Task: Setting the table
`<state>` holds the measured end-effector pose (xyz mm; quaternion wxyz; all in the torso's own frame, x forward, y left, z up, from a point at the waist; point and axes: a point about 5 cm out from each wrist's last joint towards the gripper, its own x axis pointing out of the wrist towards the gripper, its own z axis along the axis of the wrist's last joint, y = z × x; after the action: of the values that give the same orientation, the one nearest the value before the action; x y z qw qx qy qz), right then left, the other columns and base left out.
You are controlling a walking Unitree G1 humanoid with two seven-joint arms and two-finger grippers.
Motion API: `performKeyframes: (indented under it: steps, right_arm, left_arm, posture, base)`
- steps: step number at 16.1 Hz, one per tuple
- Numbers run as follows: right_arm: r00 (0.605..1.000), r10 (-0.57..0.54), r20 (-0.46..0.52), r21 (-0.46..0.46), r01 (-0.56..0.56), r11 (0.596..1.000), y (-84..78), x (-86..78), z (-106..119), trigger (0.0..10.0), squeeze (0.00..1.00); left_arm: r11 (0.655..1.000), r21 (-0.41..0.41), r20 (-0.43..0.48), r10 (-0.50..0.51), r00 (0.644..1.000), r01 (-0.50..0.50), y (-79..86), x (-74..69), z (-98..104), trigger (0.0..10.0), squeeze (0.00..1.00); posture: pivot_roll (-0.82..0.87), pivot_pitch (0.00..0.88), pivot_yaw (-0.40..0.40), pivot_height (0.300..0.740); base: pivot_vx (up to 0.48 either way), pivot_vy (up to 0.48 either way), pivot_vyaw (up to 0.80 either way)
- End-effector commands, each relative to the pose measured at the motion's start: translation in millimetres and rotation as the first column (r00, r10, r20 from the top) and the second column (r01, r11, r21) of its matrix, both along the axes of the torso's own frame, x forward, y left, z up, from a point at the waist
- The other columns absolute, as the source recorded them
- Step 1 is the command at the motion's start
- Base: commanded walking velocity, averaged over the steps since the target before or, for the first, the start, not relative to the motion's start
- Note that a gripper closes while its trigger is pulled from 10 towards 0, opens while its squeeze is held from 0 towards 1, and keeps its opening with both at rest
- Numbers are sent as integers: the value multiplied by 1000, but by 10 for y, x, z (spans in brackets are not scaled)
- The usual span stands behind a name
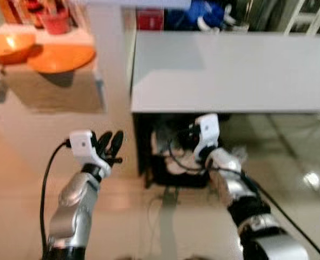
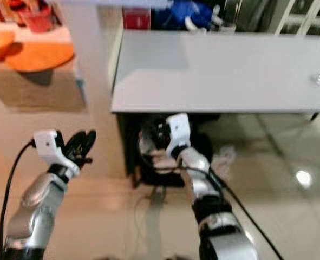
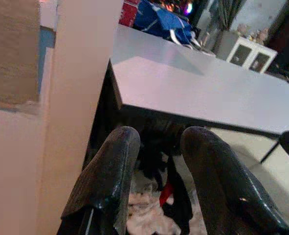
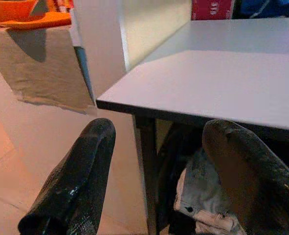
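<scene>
A grey table (image 1: pixel 230 70) stands ahead of me. On a low counter to its left lie an orange plate (image 1: pixel 59 57) and an orange bowl (image 1: pixel 9 46), with a red cup (image 1: pixel 54 21) behind them. My left gripper (image 1: pixel 111 142) is raised over the floor, left of the table's near corner and below the counter; it is open and holds nothing. In the left wrist view its fingers (image 3: pixel 110 171) point at the table's corner. My right gripper (image 1: pixel 191 132) hangs at the table's front edge, open and holding nothing, its fingers (image 4: pixel 80 171) wide apart.
Cloths and dark cables (image 1: pixel 173 160) are piled under the table. A pale pillar (image 1: pixel 108 49) stands between counter and table. A red box (image 1: pixel 149 19) and a blue bag (image 1: pixel 203 13) sit beyond the table's far edge. Glossy floor (image 1: pixel 300 157) lies to the right.
</scene>
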<state>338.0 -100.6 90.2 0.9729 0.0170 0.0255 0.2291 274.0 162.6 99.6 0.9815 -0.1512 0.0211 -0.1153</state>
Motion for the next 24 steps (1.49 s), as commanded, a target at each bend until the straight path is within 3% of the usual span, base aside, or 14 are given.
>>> performKeyframes:
  steps: [1, 13, 15, 16, 17, 18, 19, 20, 21, 22, 23, 24]
  right_arm:
    - [1000, -21, -10, 2, 21, 1000, -59, -9, -33, 10000, 0]
    - [999, -39, 34, 29, 38, 999, -15, 39, 68, 10000, 0]
    - [999, -36, 4, 15, 36, 999, -18, 9, -16, 10000, 0]
    - [999, -21, -41, -22, 20, 1000, -13, -23, -116, 10000, 0]
    - [995, 85, -46, -51, -88, 995, 71, -90, -147, 10000, 0]
    - [992, 124, 28, 217, -127, 968, 155, -36, 214, 10000, 0]
    - [996, 86, 28, 318, -91, 944, 100, 19, 298, 10000, 0]
    - [999, 11, -51, 243, 2, 970, -52, 42, 76, 10000, 0]
    - [998, 10, -59, 170, 0, 985, -87, 14, -15, 10000, 0]
    - [997, 72, -39, 236, -61, 970, -1, -57, 18, 10000, 0]
    - [994, 106, -30, 257, -95, 962, 50, -101, 51, 10000, 0]
    - [994, 93, -50, 220, -80, 972, 40, -110, -5, 10000, 0]
  left_arm:
    - [1000, -2, 8, -24, 1000, 24, -69, 26, 28, 10000, 0]
    - [998, 50, 16, -29, 999, 29, -99, 33, 25, 10000, 0]
    - [997, 72, -21, 1, 1000, 1, -60, 36, -82, 10000, 0]
    - [991, 132, -78, 44, 996, -33, -2, 36, -210, 10000, 0]
    - [962, 271, -173, 84, 981, -35, 68, 24, -387, 10000, 0]
    - [894, 435, -113, -61, 992, 105, -50, 17, -225, 10000, 0]
    - [927, 357, -67, -99, 993, 116, -112, 23, -80, 10000, 0]
    - [990, 138, -45, -35, 998, 41, -24, 51, -40, 10000, 0]
    - [995, 100, -75, 8, 997, -1, 41, 59, -121, 10000, 0]
    - [974, 226, -185, 67, 980, -24, 148, -2, -447, 10000, 0]
    - [977, 211, -190, 78, 979, -37, 138, -54, -510, 10000, 0]
    - [983, 177, -163, 77, 984, -48, 104, -62, -465, 10000, 0]
  posture:
    - [-54, 15, 6, 740]
    - [-72, 0, 11, 740]
    - [-67, 0, 12, 740]
    - [-66, 0, 13, 740]
    - [-59, 0, 10, 740]
    - [-65, 0, 6, 740]
    - [-66, 0, 8, 740]
    - [-42, 0, 20, 740]
    - [-42, 0, 20, 740]
    - [-64, 0, 22, 740]
    - [-77, 7, 23, 740]
    - [-75, 5, 26, 740]
  base:
    - [0, 480, 0]
    - [0, 480, 0]
    - [0, 480, 0]
    - [0, 480, 0]
    - [0, 480, 0]
    - [0, 289, 0]
    - [0, 0, 0]
    - [0, 0, 0]
    - [0, 0, 0]
    - [0, 0, 0]
    - [0, 0, 0]
    - [0, 0, 0]
